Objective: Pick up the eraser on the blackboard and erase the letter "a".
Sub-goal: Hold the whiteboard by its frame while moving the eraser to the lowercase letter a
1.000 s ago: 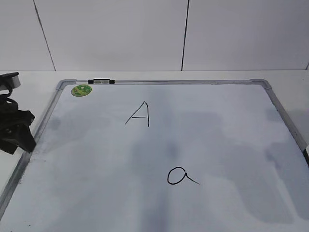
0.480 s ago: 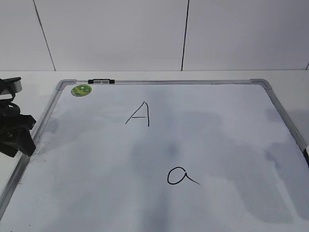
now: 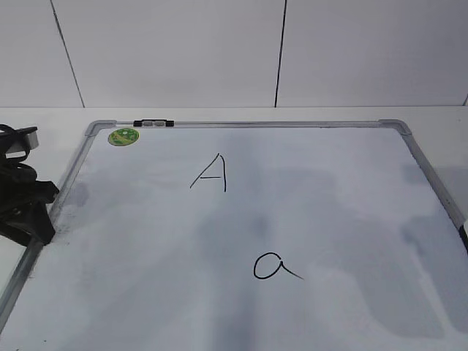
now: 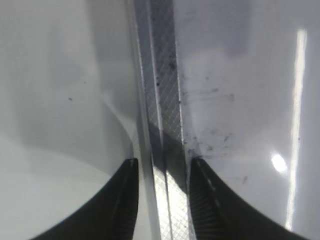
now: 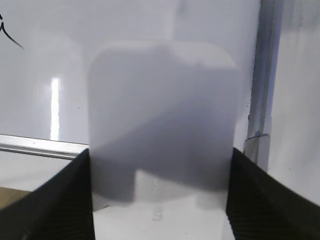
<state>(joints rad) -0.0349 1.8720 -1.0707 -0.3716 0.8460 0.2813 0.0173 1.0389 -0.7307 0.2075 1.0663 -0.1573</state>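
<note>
Two grippers: left gripper (image 4: 163,165) straddles the frame (image 4: 165,100) at the left edge of the blackboard (image 3: 329,190); right gripper (image 5: 160,155) holds the eraser (image 5: 160,100).
Left hand state: one finger on each side of the rail, close to it. I can't tell whether it is pinching or just bracketing.
Right hand state: jaws spread wide, with the inner faces against both sides of the eraser. It looks clamped on it.
Eraser location: held in the right gripper above a corner of the board, over the near frame rail (out of the exterior view).
Letter "a" (image 3: 272,267): intact, low and centre on the board, well apart from the eraser.
Risk 1: the eraser slips or twists on the move, since the plastic is smooth and the grip is wide.
Risk 2: the board slides under the wipe if the left hand isn't really holding the rail, which would leave the "a" smeared or half erased.
Risk 3: too wide a sweep clips the capital "A" (image 3: 212,174), which sits up and left of the target.
Risk 4: the eraser lands tilted, so only an edge of the felt touches and strokes are left behind.
</note>
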